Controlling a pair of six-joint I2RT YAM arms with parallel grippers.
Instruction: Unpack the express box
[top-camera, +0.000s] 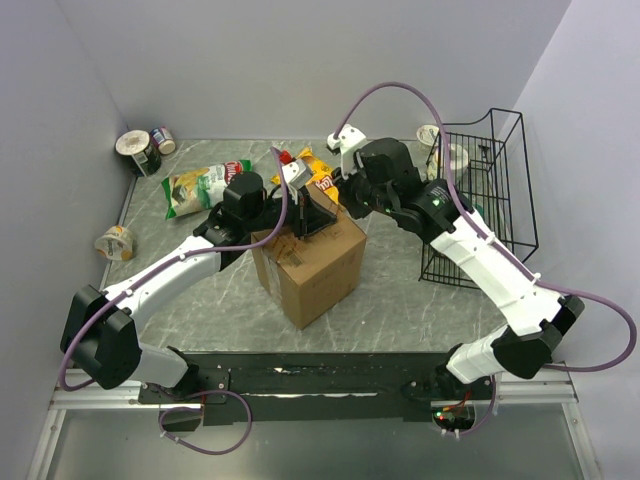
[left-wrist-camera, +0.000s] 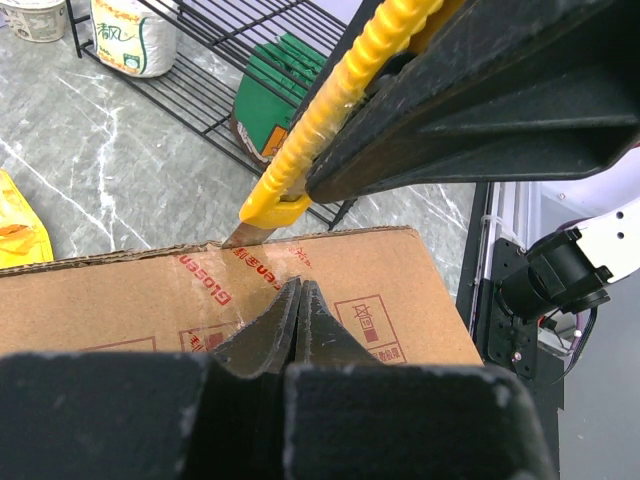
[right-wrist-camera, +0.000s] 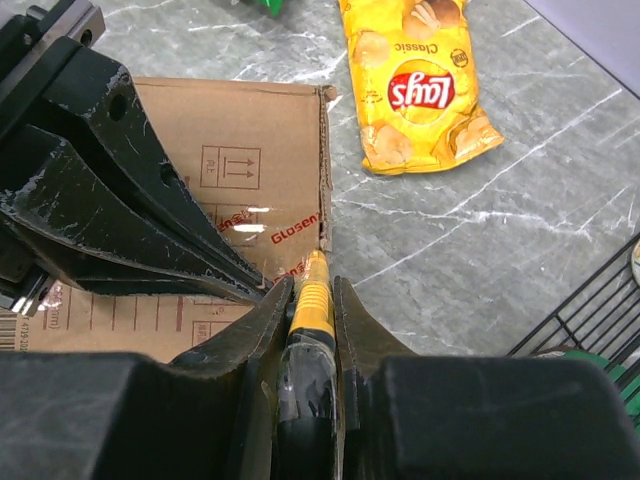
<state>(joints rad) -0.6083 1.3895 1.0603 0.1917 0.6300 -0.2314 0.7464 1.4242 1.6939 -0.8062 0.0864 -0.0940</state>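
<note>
The express box (top-camera: 312, 270), a brown taped carton, stands closed at the table's middle. My left gripper (top-camera: 292, 222) is shut and empty, with its tips (left-wrist-camera: 300, 285) resting on the box top (left-wrist-camera: 120, 300). My right gripper (right-wrist-camera: 312, 285) is shut on a yellow utility knife (right-wrist-camera: 313, 305). The knife (left-wrist-camera: 330, 110) slants down and its blade tip meets the taped seam at the far top edge of the box (right-wrist-camera: 250, 160). The right gripper (top-camera: 343, 198) is just beside the left one over the box top.
A black wire basket (top-camera: 490, 190) lies at the right, with a green packet box (left-wrist-camera: 275, 85) inside. A yellow Lay's bag (right-wrist-camera: 420, 85) lies behind the box. A green snack bag (top-camera: 200, 185), tins (top-camera: 140, 150) and a cup (top-camera: 115, 243) are at the left.
</note>
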